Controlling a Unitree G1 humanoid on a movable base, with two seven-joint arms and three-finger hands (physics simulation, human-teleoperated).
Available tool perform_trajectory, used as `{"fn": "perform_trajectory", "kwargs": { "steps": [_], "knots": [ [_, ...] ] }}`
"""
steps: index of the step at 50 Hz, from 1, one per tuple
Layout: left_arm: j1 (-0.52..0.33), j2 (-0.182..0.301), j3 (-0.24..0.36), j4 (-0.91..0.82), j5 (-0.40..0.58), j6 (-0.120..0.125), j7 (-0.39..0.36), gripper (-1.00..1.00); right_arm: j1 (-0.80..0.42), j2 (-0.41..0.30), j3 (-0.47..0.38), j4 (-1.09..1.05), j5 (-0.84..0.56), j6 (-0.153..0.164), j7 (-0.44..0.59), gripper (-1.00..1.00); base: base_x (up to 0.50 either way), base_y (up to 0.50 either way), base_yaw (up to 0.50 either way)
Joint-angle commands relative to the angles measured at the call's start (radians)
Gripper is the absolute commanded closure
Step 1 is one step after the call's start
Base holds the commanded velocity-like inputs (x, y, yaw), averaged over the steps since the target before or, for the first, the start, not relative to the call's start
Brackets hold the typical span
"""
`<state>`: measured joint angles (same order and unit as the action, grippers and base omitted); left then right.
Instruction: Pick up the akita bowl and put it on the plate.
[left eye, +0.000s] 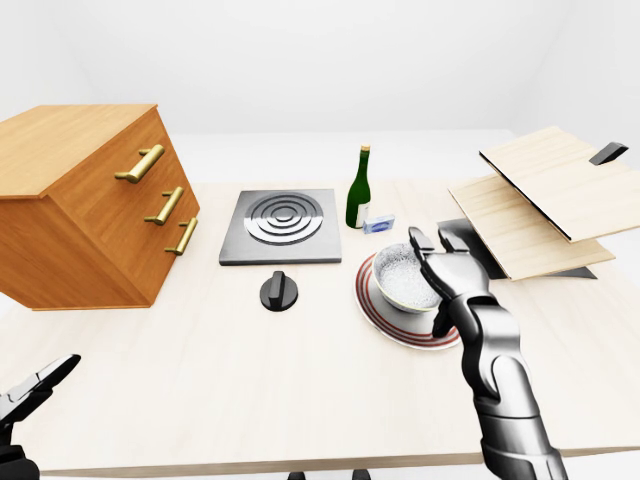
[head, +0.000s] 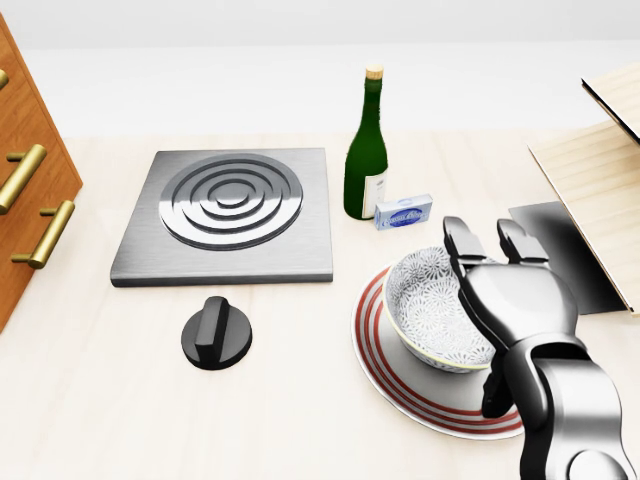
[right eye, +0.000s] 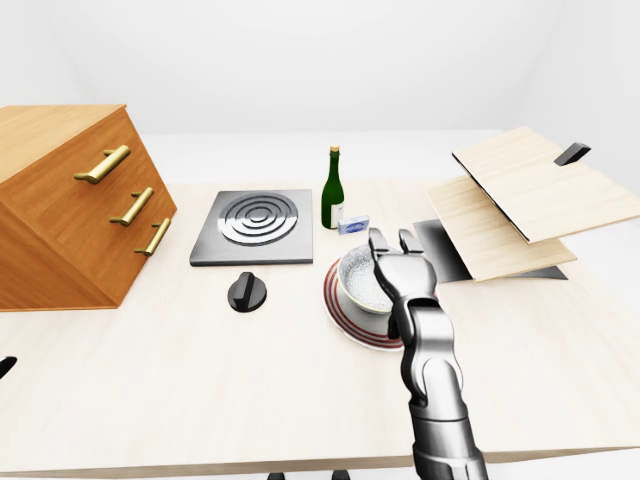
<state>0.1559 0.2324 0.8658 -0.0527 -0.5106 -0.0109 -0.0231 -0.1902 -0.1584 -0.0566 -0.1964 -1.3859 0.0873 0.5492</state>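
The one akita bowl (head: 430, 305) sits upright on the one red-ringed plate (head: 385, 365) on the bench (head: 300, 400), apparently placed, the right hand (head: 510, 300) open with straight fingers (head: 458, 245) at its right rim as if releasing, while one bottle (head: 366, 160), one knob (head: 216, 335) and one hob (head: 230, 210) stand apart; the left hand (left eye: 28, 392) is too cropped to read.

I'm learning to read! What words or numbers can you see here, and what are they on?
Blue box: white print on its top, too blurred to read.
Green bottle: pale label, no words can be made out.
Nothing else shows any writing.
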Motion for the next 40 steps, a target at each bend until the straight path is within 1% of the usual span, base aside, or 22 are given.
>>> {"fn": "perform_trajectory", "kwargs": {
  "steps": [1, 3, 9, 12, 15, 19, 20, 21, 23, 24, 27, 29, 30, 31, 34, 35, 38, 39, 40],
  "knots": [
    [0.001, 0.001, 0.001, -0.002, -0.002, 0.004, 0.001, -1.0, -0.015, -0.003, 0.001, 0.003, -0.006, 0.0, 0.011, -1.0, 0.0, 0.0, 0.0],
    [-0.002, 0.003, 0.0, -0.001, -0.002, 0.008, 0.003, -1.0, -0.014, 0.002, 0.005, -0.006, -0.011, 0.0, 0.017, -1.0, 0.0, 0.0, 0.0],
    [-0.004, 0.003, -0.004, 0.002, 0.001, 0.004, 0.005, -1.0, -0.024, -0.003, 0.001, -0.019, -0.015, 0.0, 0.04, -1.0, 0.0, 0.0, 0.0],
    [-0.004, 0.003, -0.004, 0.001, 0.001, 0.006, 0.006, -1.0, -0.027, -0.007, -0.004, -0.033, -0.018, 0.0, 0.058, -1.0, 0.0, 0.0, 0.0],
    [-0.003, 0.003, -0.004, 0.001, 0.0, 0.006, 0.005, -1.0, 0.009, -0.001, 0.004, -0.129, -0.049, 0.0, 0.149, -1.0, 0.0, 0.0, 0.0],
    [-0.003, 0.003, -0.004, 0.004, -0.001, 0.004, 0.003, -1.0, 0.036, 0.012, 0.004, -0.204, -0.077, 0.0, 0.149, -1.0, 0.0, 0.0, 0.0],
    [-0.01, 0.007, -0.007, 0.014, 0.002, 0.0, 0.004, -1.0, 0.04, 0.017, 0.004, -0.245, -0.09, 0.0, 0.149, -1.0, 0.0, 0.0, 0.0],
    [-0.016, 0.009, -0.011, 0.034, 0.005, -0.015, 0.002, -1.0, 0.044, 0.019, 0.003, -0.269, -0.099, 0.0, 0.149, -1.0, 0.0, 0.0, 0.0],
    [-0.012, 0.011, -0.013, 0.031, 0.0, -0.014, 0.004, -1.0, 0.049, 0.029, 0.002, -0.331, -0.117, 0.0, 0.149, -1.0, 0.0, 0.0, 0.0],
    [-0.013, 0.012, -0.015, 0.038, 0.0, -0.02, 0.003, -1.0, 0.049, 0.033, -0.001, -0.348, -0.122, 0.0, 0.149, -1.0, 0.0, 0.0, 0.0],
    [-0.006, 0.012, -0.013, 0.026, -0.006, -0.011, 0.004, -1.0, 0.054, 0.043, -0.005, -0.462, -0.143, 0.0, 0.149, -1.0, 0.0, 0.0, 0.0],
    [0.0, 0.01, -0.008, 0.007, -0.01, 0.003, 0.006, -1.0, 0.053, 0.051, -0.005, -0.554, -0.161, 0.0, 0.149, -1.0, 0.0, 0.0, 0.0],
    [-0.006, 0.009, -0.009, 0.021, -0.005, -0.008, 0.002, -1.0, 0.051, 0.056, -0.009, -0.58, -0.164, 0.0, 0.149, -1.0, 0.0, 0.0, 0.0],
    [-0.008, 0.009, -0.01, 0.027, -0.004, -0.012, 0.001, -1.0, 0.048, 0.061, -0.01, -0.607, -0.168, 0.0, 0.149, -1.0, 0.0, 0.0, 0.0],
    [-0.001, 0.009, -0.005, 0.008, -0.009, 0.003, 0.005, -1.0, 0.006, 0.074, -0.009, -0.697, -0.181, 0.0, 0.149, -1.0, 0.0, 0.0, 0.0],
    [-0.007, 0.009, -0.007, 0.026, -0.004, -0.01, 0.0, -1.0, -0.033, 0.07, -0.012, -0.733, -0.188, 0.0, 0.149, -1.0, 0.0, 0.0, 0.0],
    [-0.001, 0.009, -0.004, 0.005, -0.008, 0.005, 0.006, -1.0, -0.154, 0.052, -0.028, -0.792, -0.19, 0.0, 0.149, -1.0, 0.0, 0.0, 0.0],
    [-0.002, 0.008, -0.003, 0.006, -0.008, 0.005, 0.004, -1.0, -0.215, 0.04, -0.034, -0.81, -0.19, 0.0, 0.149, -1.0, 0.0, 0.0, 0.0],
    [-0.01, 0.008, -0.006, 0.029, -0.001, -0.013, -0.001, -1.0, -0.259, 0.015, -0.034, -0.814, -0.182, 0.0, 0.149, -1.0, 0.0, 0.0, 0.0]
  ]
}}
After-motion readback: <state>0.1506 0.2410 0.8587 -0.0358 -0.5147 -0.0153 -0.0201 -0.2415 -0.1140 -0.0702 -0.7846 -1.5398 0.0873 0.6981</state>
